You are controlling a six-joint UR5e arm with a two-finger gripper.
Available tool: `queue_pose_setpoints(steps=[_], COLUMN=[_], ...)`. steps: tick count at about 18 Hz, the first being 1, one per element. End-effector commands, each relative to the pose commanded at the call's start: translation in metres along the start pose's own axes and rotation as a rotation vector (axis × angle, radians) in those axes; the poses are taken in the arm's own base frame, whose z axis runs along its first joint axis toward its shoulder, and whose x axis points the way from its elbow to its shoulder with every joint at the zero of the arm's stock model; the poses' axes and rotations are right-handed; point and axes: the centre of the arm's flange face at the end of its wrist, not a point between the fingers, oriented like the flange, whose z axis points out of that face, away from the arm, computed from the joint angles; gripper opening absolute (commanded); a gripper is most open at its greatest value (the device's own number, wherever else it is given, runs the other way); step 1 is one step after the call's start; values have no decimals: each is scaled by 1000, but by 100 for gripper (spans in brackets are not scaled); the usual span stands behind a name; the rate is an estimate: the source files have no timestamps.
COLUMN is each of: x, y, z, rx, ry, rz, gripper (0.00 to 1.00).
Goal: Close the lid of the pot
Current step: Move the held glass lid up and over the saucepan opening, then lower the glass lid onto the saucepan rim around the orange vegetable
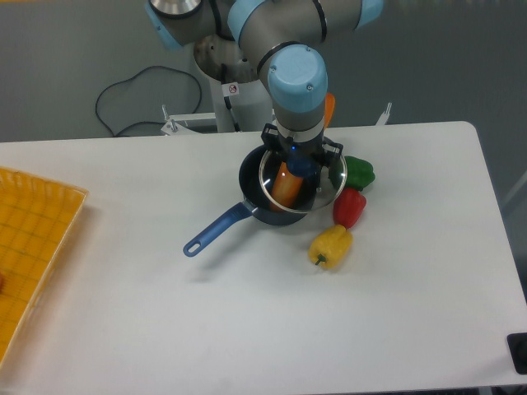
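Note:
The dark blue pot (262,207) sits mid-table, its lighter blue handle (214,230) pointing front-left. A long orange object (287,186) shows inside it through the glass. The pot lid (302,183), a clear glass disc with a metal rim, hangs just over the pot, shifted a little to the right of it. My gripper (300,167) comes straight down from above and is shut on the lid's blue knob (301,168). Whether the lid touches the pot's rim I cannot tell.
Three peppers lie right of the pot: green (357,172), red (349,206) and yellow (331,245). A yellow mesh tray (33,239) is at the left table edge. The robot's base and a cable (140,90) are behind the table.

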Motion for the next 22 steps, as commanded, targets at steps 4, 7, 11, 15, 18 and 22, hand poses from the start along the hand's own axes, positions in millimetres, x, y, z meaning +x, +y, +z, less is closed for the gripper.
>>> queue_pose_setpoints(steps=[4,7,11,15,18,22], x=[2,5,9,17,19,24], y=[2,1,-1,-2,-1,3], z=[2,5,11,15,16,20], rx=[-4,-7,-34,-47,-52,-58], ry=[2,5,-1,-1,-5,-1], rz=[1,5,15,29,32,34], gripper=[40,40,41,41,41,41])
